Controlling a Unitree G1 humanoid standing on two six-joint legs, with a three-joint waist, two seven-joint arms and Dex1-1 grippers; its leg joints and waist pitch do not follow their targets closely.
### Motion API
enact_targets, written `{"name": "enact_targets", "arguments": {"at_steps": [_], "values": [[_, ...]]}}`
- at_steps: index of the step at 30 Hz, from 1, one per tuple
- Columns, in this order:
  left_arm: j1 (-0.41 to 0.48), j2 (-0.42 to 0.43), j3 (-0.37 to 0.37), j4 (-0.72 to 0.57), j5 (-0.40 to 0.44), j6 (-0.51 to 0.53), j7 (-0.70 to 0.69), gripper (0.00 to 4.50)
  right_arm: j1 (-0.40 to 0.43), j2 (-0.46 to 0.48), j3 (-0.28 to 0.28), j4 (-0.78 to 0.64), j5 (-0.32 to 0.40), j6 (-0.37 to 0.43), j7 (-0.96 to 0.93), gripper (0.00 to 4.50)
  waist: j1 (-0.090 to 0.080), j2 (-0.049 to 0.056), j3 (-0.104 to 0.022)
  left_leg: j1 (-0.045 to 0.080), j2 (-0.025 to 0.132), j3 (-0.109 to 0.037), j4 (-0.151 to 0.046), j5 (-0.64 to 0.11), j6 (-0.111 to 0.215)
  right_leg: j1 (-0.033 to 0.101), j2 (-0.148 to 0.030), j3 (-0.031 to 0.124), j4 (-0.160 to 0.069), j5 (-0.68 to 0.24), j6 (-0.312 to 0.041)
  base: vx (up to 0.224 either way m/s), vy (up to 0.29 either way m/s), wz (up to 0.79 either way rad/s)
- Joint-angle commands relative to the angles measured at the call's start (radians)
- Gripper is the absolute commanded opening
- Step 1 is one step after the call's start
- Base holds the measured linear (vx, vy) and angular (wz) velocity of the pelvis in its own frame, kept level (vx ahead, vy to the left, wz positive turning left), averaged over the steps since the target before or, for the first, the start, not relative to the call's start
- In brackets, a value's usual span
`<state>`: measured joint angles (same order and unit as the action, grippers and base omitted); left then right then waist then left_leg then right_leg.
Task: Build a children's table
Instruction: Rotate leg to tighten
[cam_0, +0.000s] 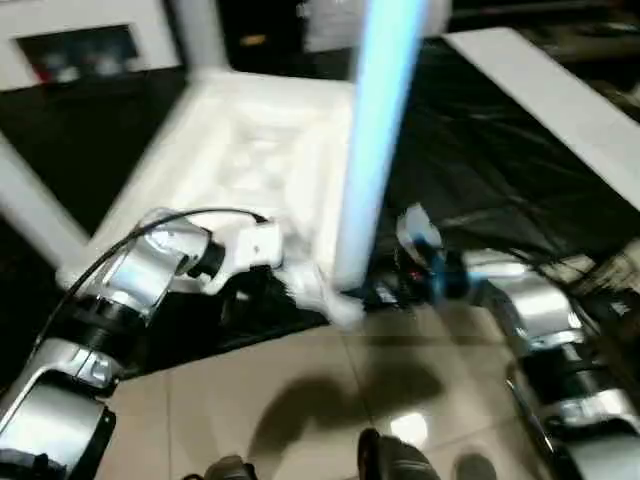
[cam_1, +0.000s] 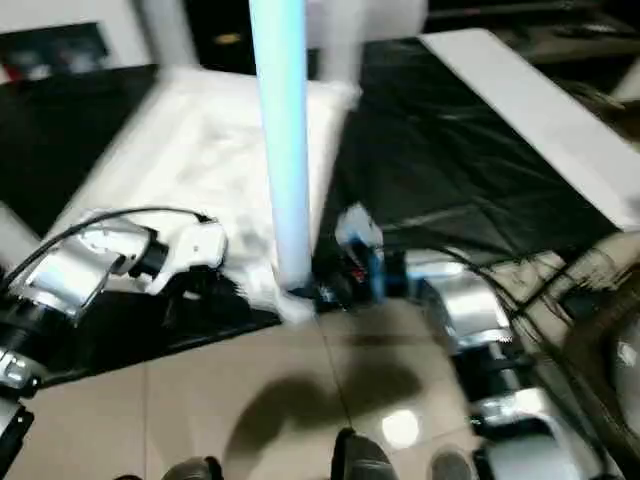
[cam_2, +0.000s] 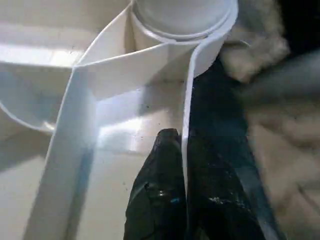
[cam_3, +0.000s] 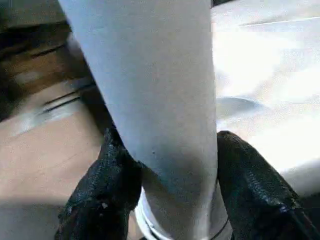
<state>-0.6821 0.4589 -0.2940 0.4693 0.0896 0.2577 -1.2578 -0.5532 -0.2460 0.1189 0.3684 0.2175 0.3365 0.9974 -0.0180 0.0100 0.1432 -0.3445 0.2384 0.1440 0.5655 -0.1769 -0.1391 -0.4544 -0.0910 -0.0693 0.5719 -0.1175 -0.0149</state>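
Observation:
The children's table lies as a white tabletop (cam_0: 240, 150), ribbed underside up, on a black mat. One white tube leg (cam_0: 375, 130) stands upright in the near corner socket (cam_2: 182, 20). My left gripper (cam_2: 186, 165) is shut on the thin rim of the tabletop just beside that socket, one black finger on each side of the rim. My right gripper (cam_3: 170, 175) reaches in from the right at the leg's foot. Its fingers (cam_3: 112, 175) press against both sides of the tube (cam_3: 155, 90), just above the socket.
A second white tube (cam_0: 195, 30) rises at the tabletop's far corner, and another white bar (cam_0: 30, 210) slants at the left edge. A long white board (cam_0: 560, 95) lies at the back right, a white cabinet (cam_0: 80, 45) at the back left. Beige floor tiles (cam_0: 300, 400) are nearest me.

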Motion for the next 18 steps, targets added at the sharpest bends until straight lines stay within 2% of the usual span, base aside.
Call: {"name": "enact_targets", "arguments": {"at_steps": [1,2,3,6,8,9,10,11,12,15,16,17,18], "values": [[0.029,-0.058,-0.023,-0.028,-0.031,0.053,0.039,0.0,-0.019,0.042,0.021,0.031,-0.03,0.041,-0.118,2.04,0.012,-0.01,-0.062,-0.024,-0.06,0.026,-0.059,-0.27,0.017,0.073,-0.011,0.0,-0.105,-0.744,-0.036,0.0,0.0,0.0],[0.027,-0.075,-0.013,-0.033,-0.026,0.077,0.073,0.0,-0.025,0.061,0.014,0.04,-0.037,0.047,-0.164,2.04,0.006,-0.009,-0.062,-0.024,-0.06,0.025,-0.06,-0.277,0.026,0.074,-0.01,-0.004,-0.109,-0.747,-0.026,0.0,0.0,0.0],[0.015,-0.135,0.013,-0.047,-0.011,0.139,0.183,0.0,-0.046,0.123,-0.018,0.079,-0.065,0.041,-0.325,2.01,0.002,-0.001,-0.063,-0.024,-0.057,0.025,-0.062,-0.275,0.026,0.073,-0.01,-0.007,-0.111,-0.723,-0.033,0.0,0.0,0.0],[0.002,-0.174,0.027,-0.046,0.002,0.17,0.26,0.0,-0.059,0.16,-0.034,0.106,-0.097,0.031,-0.431,2.0,-0.002,0.005,-0.061,-0.013,-0.054,0.023,-0.065,-0.318,0.035,0.068,-0.009,-0.023,-0.122,-0.694,-0.044,0.0,0.0,0.0],[-0.017,-0.203,0.016,-0.026,0.021,0.157,0.301,0.0,-0.062,0.186,-0.042,0.124,-0.114,0.0,-0.484,2.0,-0.002,0.016,-0.059,-0.011,-0.047,0.018,-0.073,-0.36,0.052,0.074,-0.011,-0.035,-0.127,-0.635,-0.059,0.0,0.0,0.0],[-0.02,-0.207,0.013,-0.022,0.026,0.153,0.308,0.0,-0.061,0.191,-0.046,0.124,-0.112,-0.01,-0.49,2.34,-0.003,0.015,-0.062,-0.009,-0.045,0.018,-0.075,-0.367,0.06,0.078,-0.012,-0.034,-0.126,-0.592,-0.073,0.0,0.0,0.0],[-0.023,-0.209,0.011,-0.02,0.03,0.152,0.312,0.0,-0.06,0.194,-0.047,0.123,-0.112,-0.018,-0.493,2.54,-0.003,0.015,-0.062,-0.009,-0.045,0.018,-0.075,-0.367,0.06,0.078,-0.012,-0.034,-0.126,-0.592,-0.073,0.0,0.0,0.0],[-0.024,-0.21,0.01,-0.02,0.033,0.152,0.316,0.0,-0.058,0.196,-0.049,0.12,-0.112,-0.024,-0.494,2.54,-0.001,0.015,-0.061,-0.006,-0.04,0.019,-0.079,-0.379,0.066,0.075,-0.012,-0.027,-0.12,-0.537,-0.105,0.0,0.0,0.0],[-0.025,-0.207,0.008,-0.018,0.038,0.145,0.318,0.0,-0.051,0.19,-0.048,0.108,-0.109,-0.03,-0.483,2.77,0.001,0.022,-0.06,-0.007,-0.039,0.019,-0.082,-0.382,0.067,0.077,-0.013,-0.024,-0.113,-0.506,-0.125,0.0,0.0,0.0],[-0.021,-0.19,0.008,-0.018,0.047,0.131,0.321,0.0,-0.026,0.17,-0.06,0.069,-0.088,-0.049,-0.439,3.04,0.008,0.013,-0.062,-0.008,-0.039,0.027,-0.08,-0.357,0.075,0.077,-0.014,-0.013,-0.108,-0.458,-0.152,0.0,0.0,0.0],[-0.018,-0.179,0.005,-0.014,0.051,0.114,0.311,0.0,-0.015,0.154,-0.061,0.053,-0.083,-0.065,-0.412,3.13,0.008,0.013,-0.062,-0.008,-0.039,0.027,-0.08,-0.357,0.075,0.077,-0.014,-0.013,-0.108,-0.458,-0.152,0.0,0.0,0.0],[-0.015,-0.168,0.001,-0.01,0.052,0.099,0.305,0.0,-0.004,0.137,-0.061,0.039,-0.079,-0.081,-0.39,3.13,0.015,0.013,-0.064,-0.007,-0.038,0.029,-0.079,-0.341,0.079,0.077,-0.014,-0.008,-0.104,-0.442,-0.16,0.0,0.0,0.0],[-0.016,-0.153,-0.002,0.003,0.055,0.079,0.297,0.0,0.015,0.109,-0.06,0.013,-0.071,-0.093,-0.356,3.31,0.019,0.004,-0.063,-0.008,-0.04,0.033,-0.077,-0.329,0.083,0.075,-0.011,-0.004,-0.102,-0.438,-0.162,0.0,0.0,0.0]]}}
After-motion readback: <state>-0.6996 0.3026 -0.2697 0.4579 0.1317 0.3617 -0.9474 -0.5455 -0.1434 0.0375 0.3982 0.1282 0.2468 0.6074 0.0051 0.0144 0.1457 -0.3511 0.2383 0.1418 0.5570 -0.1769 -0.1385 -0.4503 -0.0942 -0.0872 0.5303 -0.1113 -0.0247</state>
